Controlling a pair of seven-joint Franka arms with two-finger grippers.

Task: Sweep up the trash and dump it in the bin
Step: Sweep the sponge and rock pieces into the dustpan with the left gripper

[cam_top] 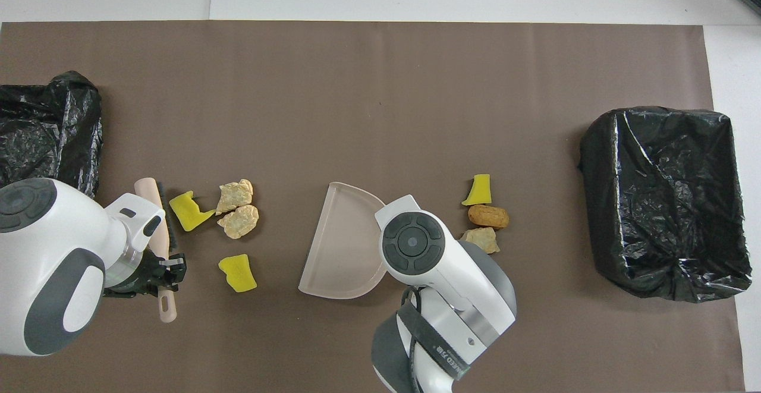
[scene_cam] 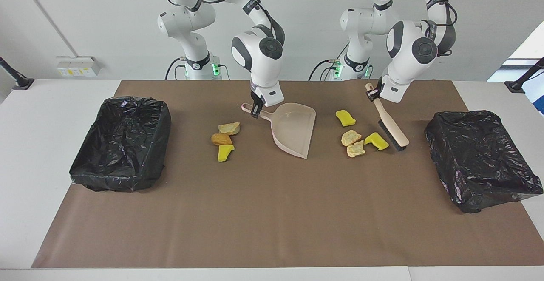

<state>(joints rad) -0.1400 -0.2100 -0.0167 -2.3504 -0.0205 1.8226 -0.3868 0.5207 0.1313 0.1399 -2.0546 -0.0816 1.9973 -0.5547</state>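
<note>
Seven trash chunks (scene_cam: 352, 137) lie in two clusters flanking the dustpan (scene_cam: 294, 133) — right gripper (scene_cam: 255, 112) clamps its handle, left gripper (scene_cam: 374, 95) clamps the brush (scene_cam: 392, 127) beside four.

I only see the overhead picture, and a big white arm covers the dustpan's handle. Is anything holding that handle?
Observer: Yes. The facing view shows the right gripper shut on the handle of the dustpan.
Operator: And the brush near the yellow bits, is it lying flat on the table?
Observer: No. The left gripper holds the top of the brush, which slants down, its bristle end low beside a bright yellow chunk.
</note>
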